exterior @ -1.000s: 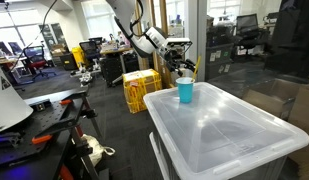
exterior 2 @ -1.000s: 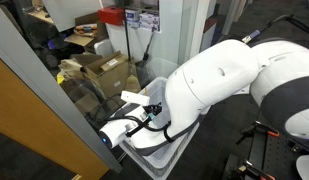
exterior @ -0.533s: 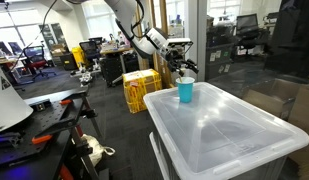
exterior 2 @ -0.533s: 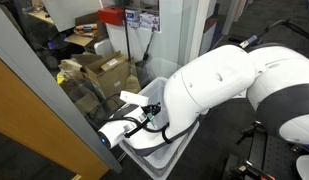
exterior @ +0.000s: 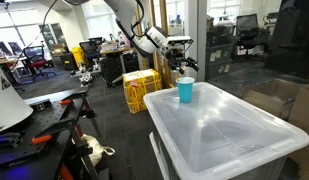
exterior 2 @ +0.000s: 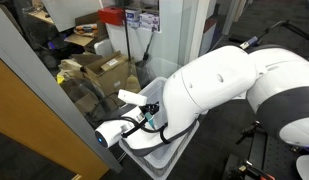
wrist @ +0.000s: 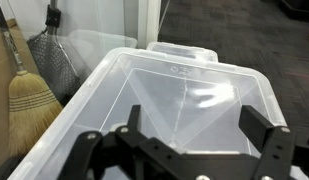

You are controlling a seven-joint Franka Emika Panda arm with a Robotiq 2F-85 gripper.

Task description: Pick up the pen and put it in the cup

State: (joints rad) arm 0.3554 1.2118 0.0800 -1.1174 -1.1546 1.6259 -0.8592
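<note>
The light blue cup (exterior: pixel 185 91) stands upright on the far corner of a clear plastic bin lid (exterior: pixel 229 130). My gripper (exterior: pixel 181 64) hangs just above the cup, pointing mostly sideways. In the wrist view the gripper (wrist: pixel 194 128) is open, with only the clear lid (wrist: pixel 184 75) between its black fingers. The cup is out of the wrist view. A yellowish streak, perhaps the yellow pen, shows at the fingertips in an exterior view; I cannot tell whether it is inside the cup. In an exterior view the white arm (exterior 2: pixel 234 90) hides most of the cup and most of the gripper.
A yellow crate (exterior: pixel 141 90) stands on the floor behind the bin. A broom (wrist: pixel 29 100) leans beside the bin. Cardboard boxes (exterior 2: pixel 102 70) sit behind a glass wall. Desks and chairs fill the far side of the room (exterior: pixel 34 60).
The gripper has risen slightly above the cup. The yellowish streak at the fingertips a second ago still shows.
</note>
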